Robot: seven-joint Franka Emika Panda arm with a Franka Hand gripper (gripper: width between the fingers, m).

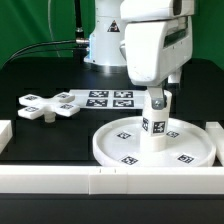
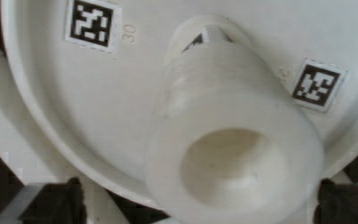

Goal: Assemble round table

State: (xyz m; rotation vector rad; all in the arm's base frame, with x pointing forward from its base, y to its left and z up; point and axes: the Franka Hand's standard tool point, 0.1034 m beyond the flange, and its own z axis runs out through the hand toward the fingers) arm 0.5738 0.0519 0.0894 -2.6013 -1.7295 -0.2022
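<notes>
One smooth white cylinder post (image 1: pixel 155 127) stands on the rimmed disc (image 1: pixel 101 151).

black table (image 1: pixel 45 140) before a green backdrop (image 1: pixel 30 22).

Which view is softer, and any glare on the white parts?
Wrist view: the post fills the frame, its near end out of focus; tags on the disc look soft. Exterior view: even light, sharper, white disc bright with little surface detail.
</notes>
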